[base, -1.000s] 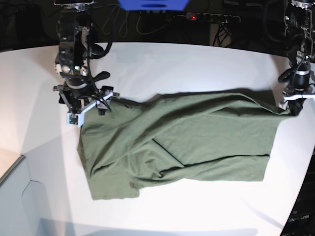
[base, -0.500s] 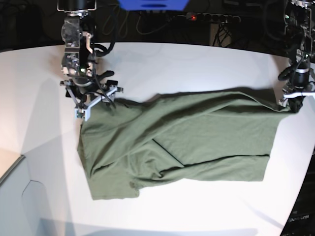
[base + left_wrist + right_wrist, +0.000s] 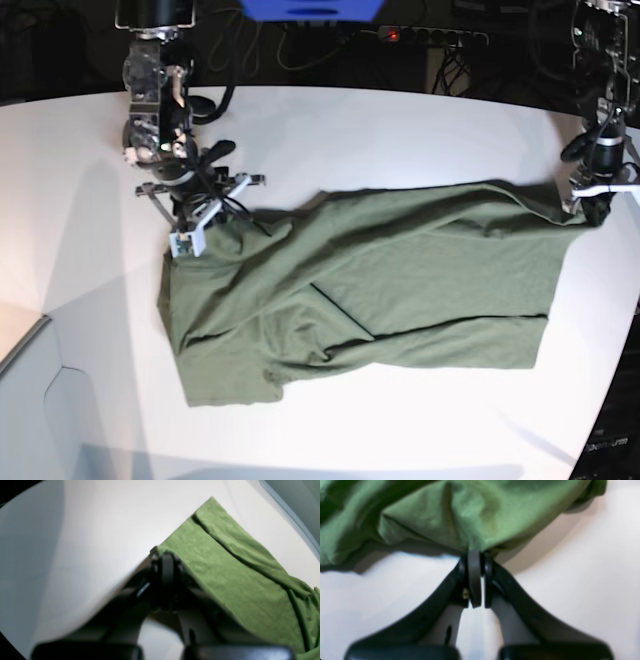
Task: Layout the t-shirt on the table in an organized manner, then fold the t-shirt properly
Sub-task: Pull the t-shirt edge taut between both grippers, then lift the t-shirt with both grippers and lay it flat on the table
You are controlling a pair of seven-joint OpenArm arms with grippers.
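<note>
One olive t-shirt (image 3: pixel 370 285) lies spread across the middle of the white counter (image 3: pixel 400 130). Two pincers pinch its far edge: the left pincer (image 3: pixel 166 555) and the right pincer (image 3: pixel 476 553), both clamped on cloth.

Black curved gripper (image 3: pixel 477 580) fingers, dark cabled arms
</note>
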